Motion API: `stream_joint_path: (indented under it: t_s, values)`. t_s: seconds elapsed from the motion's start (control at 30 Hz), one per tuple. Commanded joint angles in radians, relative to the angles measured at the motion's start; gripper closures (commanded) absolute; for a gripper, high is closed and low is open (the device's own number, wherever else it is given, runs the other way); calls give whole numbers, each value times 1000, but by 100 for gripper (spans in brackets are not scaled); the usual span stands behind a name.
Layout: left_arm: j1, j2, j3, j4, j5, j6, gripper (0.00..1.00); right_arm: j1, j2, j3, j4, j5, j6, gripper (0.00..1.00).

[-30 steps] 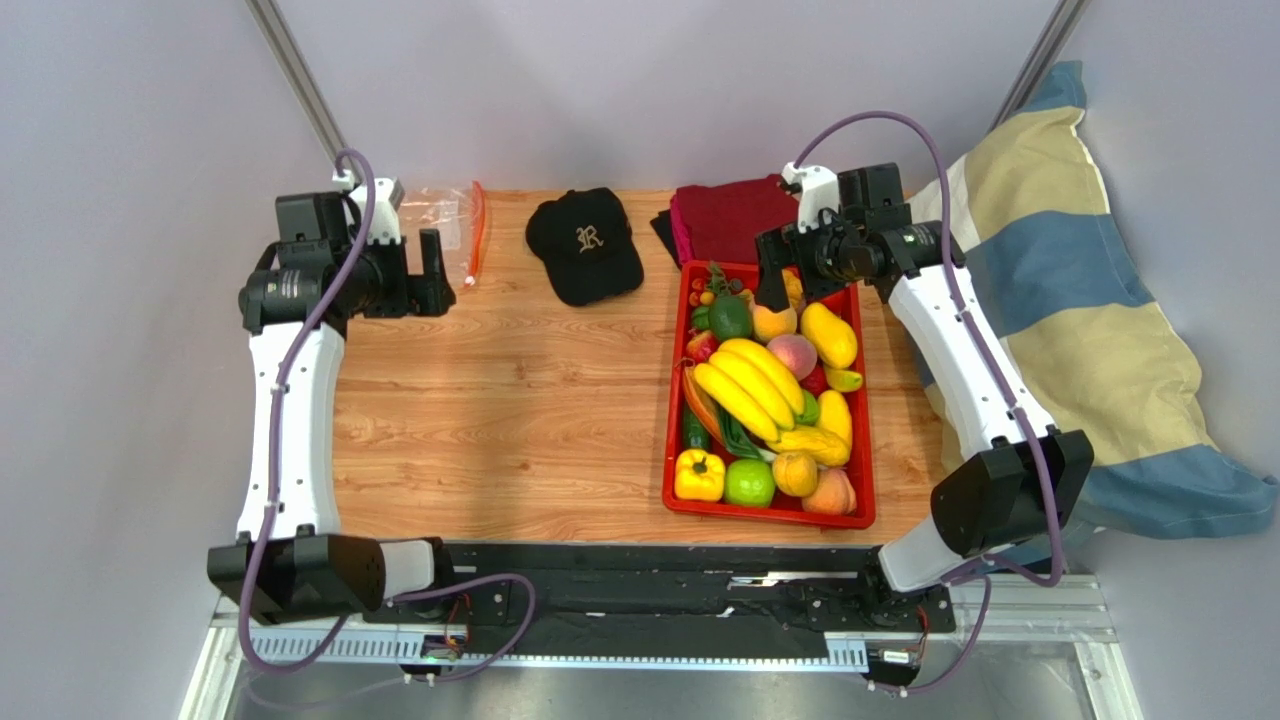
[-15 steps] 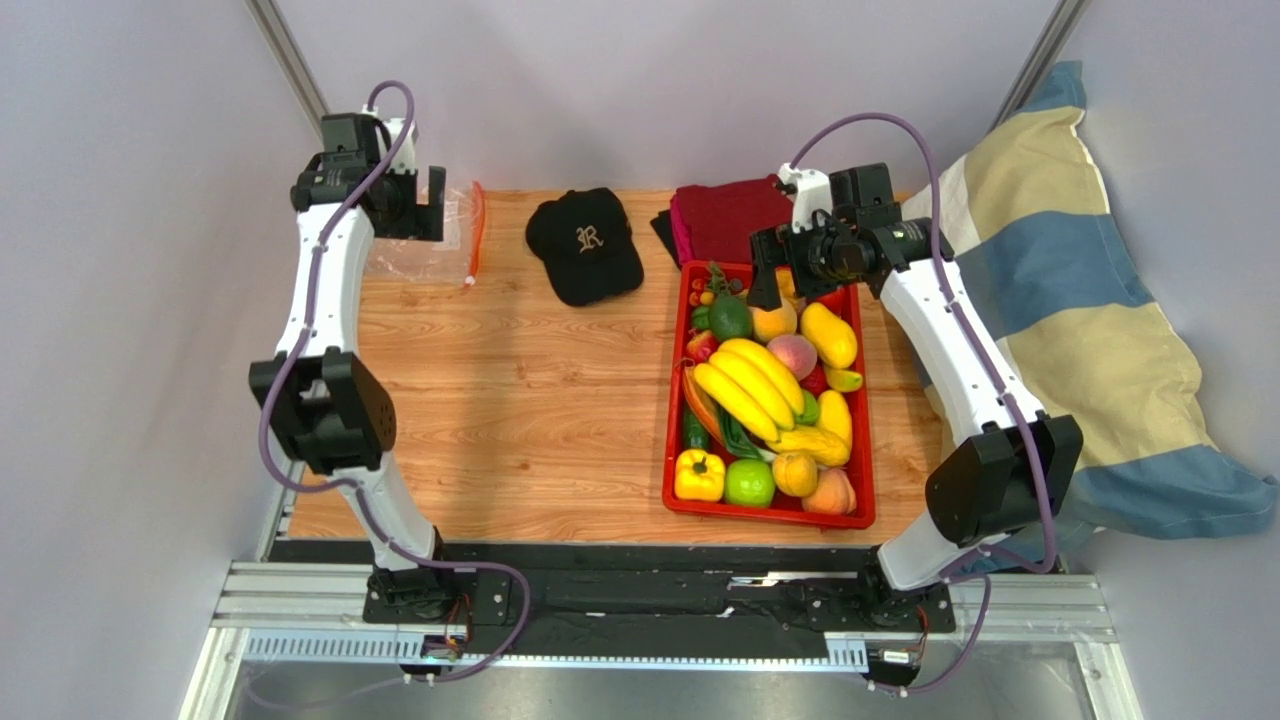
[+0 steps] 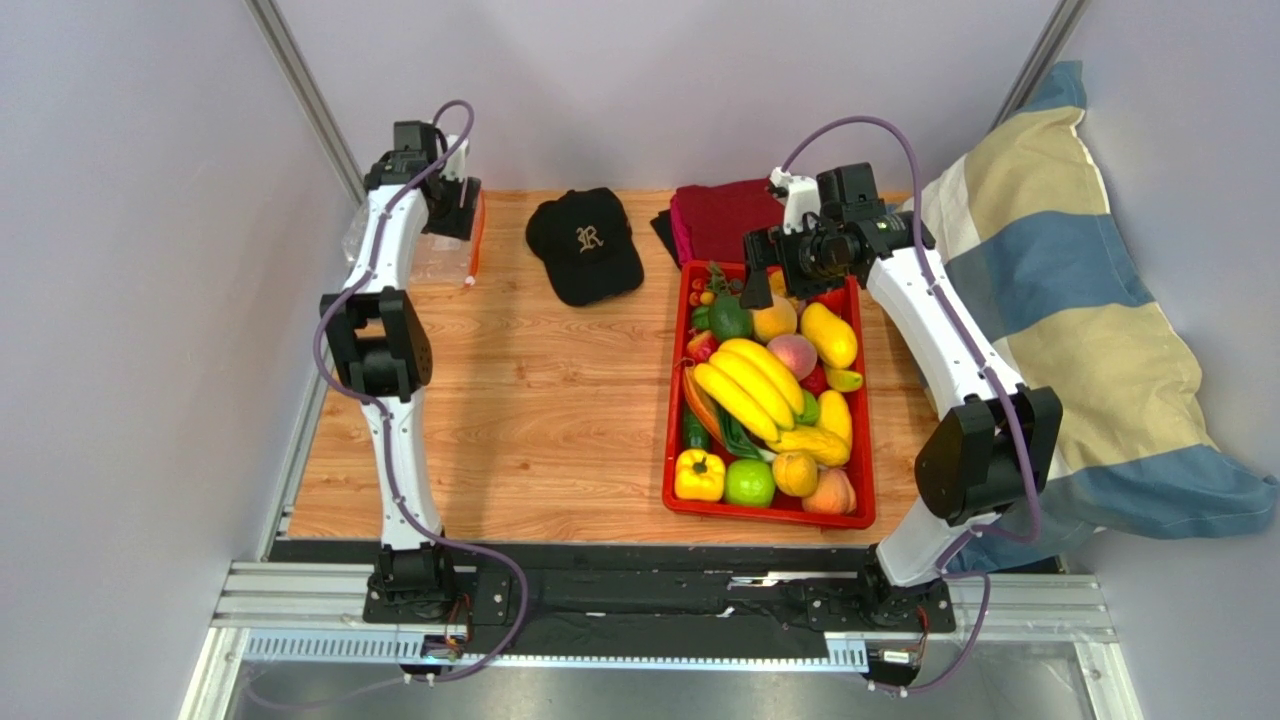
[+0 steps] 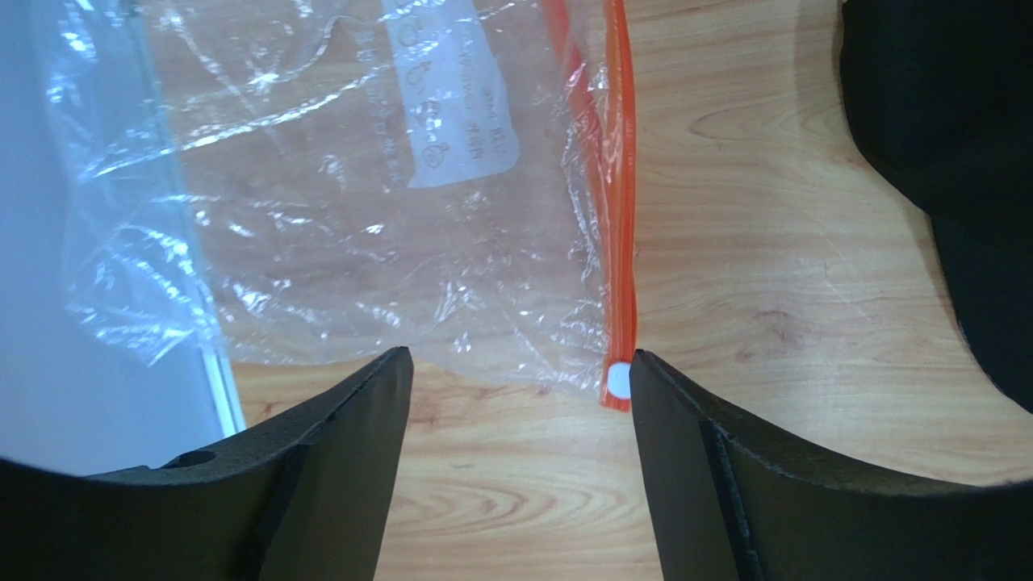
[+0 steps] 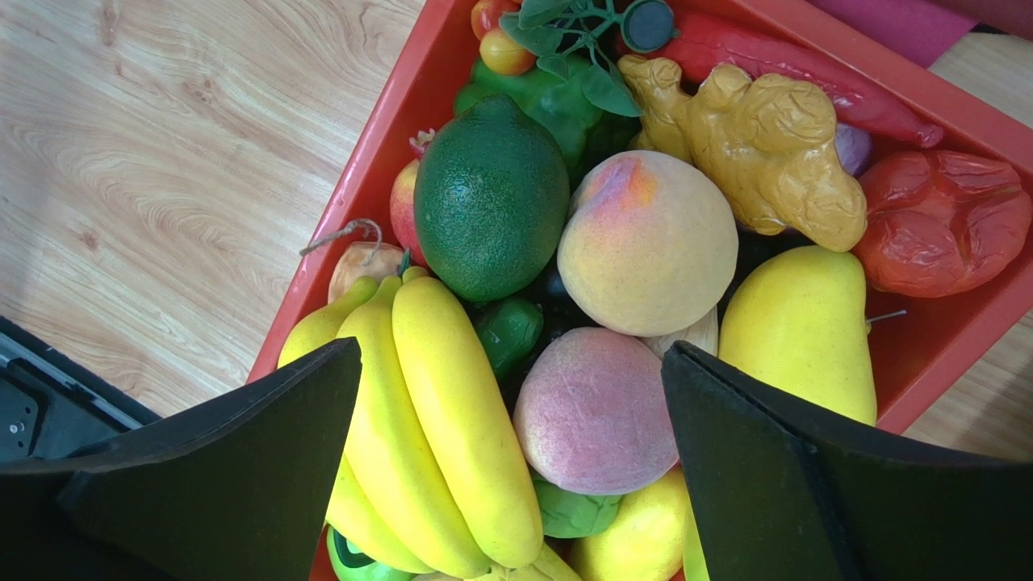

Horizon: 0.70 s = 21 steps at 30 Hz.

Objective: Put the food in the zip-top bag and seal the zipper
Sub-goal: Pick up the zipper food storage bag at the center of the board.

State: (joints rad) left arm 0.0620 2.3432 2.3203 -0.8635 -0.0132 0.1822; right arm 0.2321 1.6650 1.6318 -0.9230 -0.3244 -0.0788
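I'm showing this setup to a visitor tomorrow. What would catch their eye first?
The red tray at the table's right, heaped with glossy toy food, a yellow banana bunch on top, stands out most. At the far left corner lies the clear zip-top bag with its orange-red zipper, the left end effector open above it. A black cap sits between them.

Clear zip-top bag (image 4: 364, 242) flat, crumpled, orange-red zipper (image 4: 623, 242) along edge, glossy food (image 3: 759, 383) heaped apart
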Motion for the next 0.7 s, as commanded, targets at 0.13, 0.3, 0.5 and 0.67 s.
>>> stream_joint_path:
  t_s: [0.13, 0.3, 0.5, 0.67]
  values:
    - [-42, 96, 89, 142, -31, 20, 28, -4, -27, 11, 10, 8, -21, 0]
    - [-57, 183, 129, 196, -117, 92, 25, -2, -33, -10, 12, 22, -32, 0]
    - [-88, 267, 223, 202, -166, 95, 24, -2, -37, -12, 10, 24, -29, 0]
    - [-113, 309, 225, 248, -244, 201, 28, -4, -50, -20, 12, 24, -30, 0]
